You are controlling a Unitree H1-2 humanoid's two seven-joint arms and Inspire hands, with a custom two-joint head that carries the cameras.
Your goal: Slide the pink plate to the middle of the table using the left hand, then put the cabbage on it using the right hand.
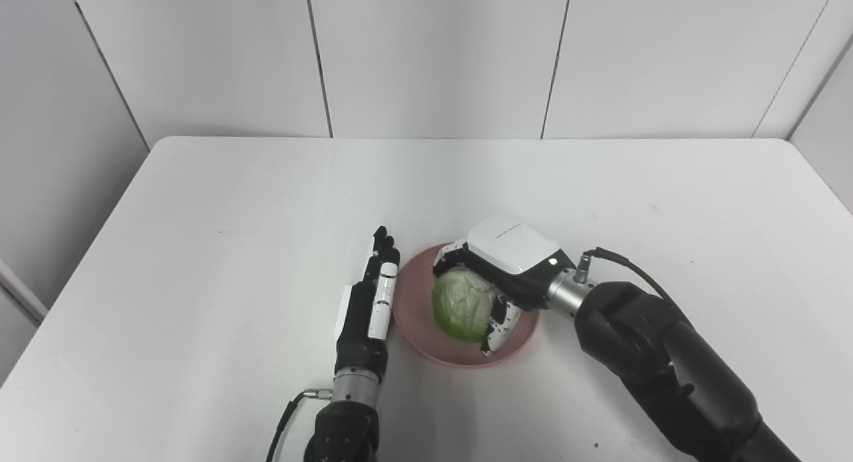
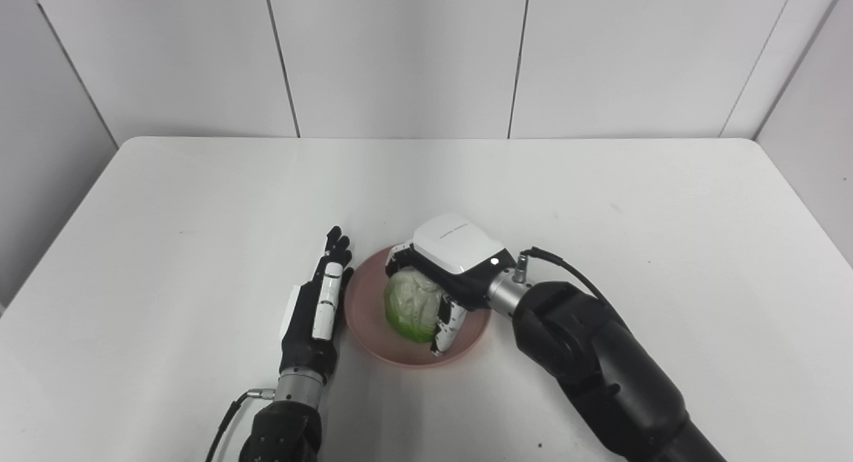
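Observation:
The pink plate [image 1: 416, 315] lies on the white table [image 1: 266, 202], near the front middle. A green cabbage [image 1: 461, 303] rests on the plate. My right hand [image 1: 503, 265] reaches over the plate from the right, its fingers and thumb curled around the cabbage. My left hand [image 1: 370, 302] stands edge-on with straight fingers just left of the plate, right by its rim and holding nothing. The same scene shows in the right eye view: plate [image 2: 363, 315], cabbage [image 2: 412, 309], right hand [image 2: 453, 255], left hand [image 2: 320, 302].
The table's far edge meets white wall panels [image 1: 433, 55]. A cable [image 1: 626, 265] loops from my right wrist. Bare tabletop lies to the left, right and behind the plate.

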